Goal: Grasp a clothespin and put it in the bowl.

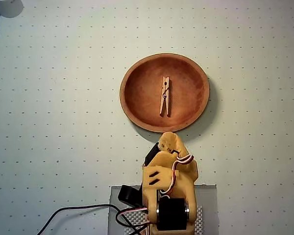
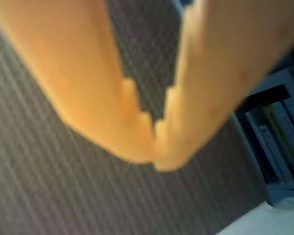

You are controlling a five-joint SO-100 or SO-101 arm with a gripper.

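- The bowl sits on the dotted pale surface, a little toward the far edge and roughly midway between the left and right edges in the overhead view.
- The clothespin lies flat inside the bowl, close to its middle, its long axis running from the near edge to the far edge, with the metal coil at its middle.
- The yellow arm rises from a grey base plate at the near edge of the surface, folded back over itself.
- Its front tip ends just short of the bowl's near rim, apart from it.
- In the wrist view the claw fills most of the frame, blurred; its two yellow fingers meet at the tips, closed with nothing between them.
- Behind the fingers that view shows a dark striped backdrop, too blurred to name.
- Red and white wires run along the arm, and a black cable trails from it toward the near left corner.
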